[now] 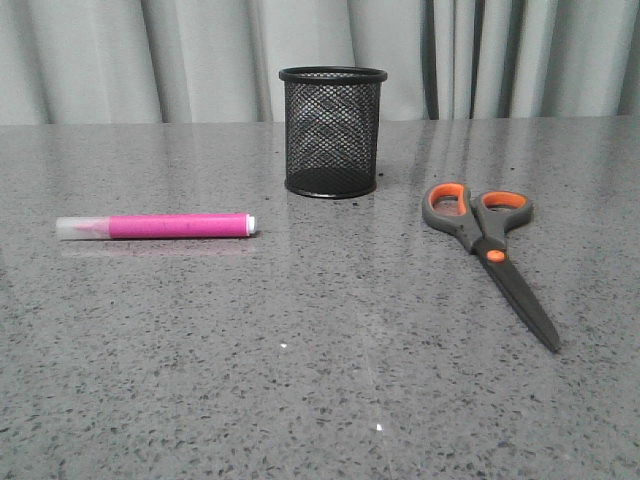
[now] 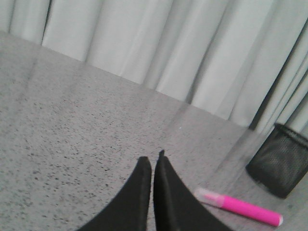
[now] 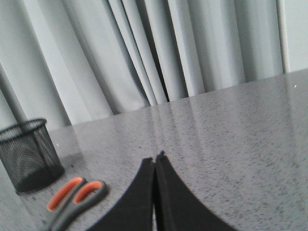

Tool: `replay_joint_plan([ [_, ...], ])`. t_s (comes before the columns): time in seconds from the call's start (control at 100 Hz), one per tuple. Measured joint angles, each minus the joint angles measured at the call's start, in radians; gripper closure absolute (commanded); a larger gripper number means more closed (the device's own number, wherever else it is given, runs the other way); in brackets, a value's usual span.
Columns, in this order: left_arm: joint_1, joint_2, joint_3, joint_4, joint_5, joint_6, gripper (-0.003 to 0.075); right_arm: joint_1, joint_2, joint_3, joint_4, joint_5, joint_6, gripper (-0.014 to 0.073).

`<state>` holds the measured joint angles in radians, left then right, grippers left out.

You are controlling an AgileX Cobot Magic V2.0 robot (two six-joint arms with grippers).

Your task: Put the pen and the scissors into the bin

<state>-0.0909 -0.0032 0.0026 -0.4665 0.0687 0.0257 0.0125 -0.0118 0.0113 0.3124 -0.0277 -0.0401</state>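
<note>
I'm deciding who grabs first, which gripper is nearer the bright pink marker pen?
Left. The left gripper, shut, has the bright pink marker pen close beside it. The right gripper sees only scissors and the bin.

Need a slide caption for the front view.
Pen left, scissors right, upright bin behind and between them, all on a grey table.

Pen, scissors and bin on the tabletop

The pink pen (image 1: 158,226) lies flat at left, the closed grey-orange scissors (image 1: 487,252) at right, the black mesh bin (image 1: 332,131) upright between, farther back.

left claw (image 2: 152,161) closed, right claw (image 3: 155,159) closed
</note>
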Motion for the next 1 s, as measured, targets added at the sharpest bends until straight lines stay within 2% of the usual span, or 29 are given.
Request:
replay_joint_plan([
  [0.12, 0.0, 0.0, 0.0, -0.187, -0.02, -0.002, 0.074, 0.0, 0.0, -0.002, 0.104, -0.01, 0.0, 0.0649],
  [0.25, 0.0, 0.0, -0.015, -0.238, -0.001, -0.004, 0.074, 0.0, 0.0, -0.059, 0.122, 0.096, 0.0, 0.0648],
  [0.39, 0.0, 0.008, -0.122, -0.149, 0.099, -0.004, 0.074, 0.0, 0.081, -0.199, 0.076, 0.228, 0.0, 0.0648],
  [0.56, 0.0, 0.16, -0.337, 0.048, 0.29, -0.002, 0.0739, 0.0, 0.331, -0.407, -0.037, 0.41, 0.0, 0.0648],
  [0.79, 0.0, 0.427, -0.589, 0.085, 0.509, 0.132, 0.0738, 0.0, 0.657, -0.645, -0.083, 0.566, 0.0, 0.0643],
  [0.89, 0.0, 0.521, -0.648, 0.087, 0.545, 0.163, 0.0738, 0.0, 0.749, -0.695, -0.083, 0.6, -0.027, 0.0568],
  [0.95, -0.006, 0.563, -0.671, 0.083, 0.552, 0.178, 0.0724, 0.002, 0.784, -0.711, -0.077, 0.617, -0.051, 0.0453],
  [1.0, -0.012, 0.598, -0.683, 0.062, 0.553, 0.213, 0.0675, 0.002, 0.805, -0.721, -0.064, 0.624, -0.072, 0.0333],
])
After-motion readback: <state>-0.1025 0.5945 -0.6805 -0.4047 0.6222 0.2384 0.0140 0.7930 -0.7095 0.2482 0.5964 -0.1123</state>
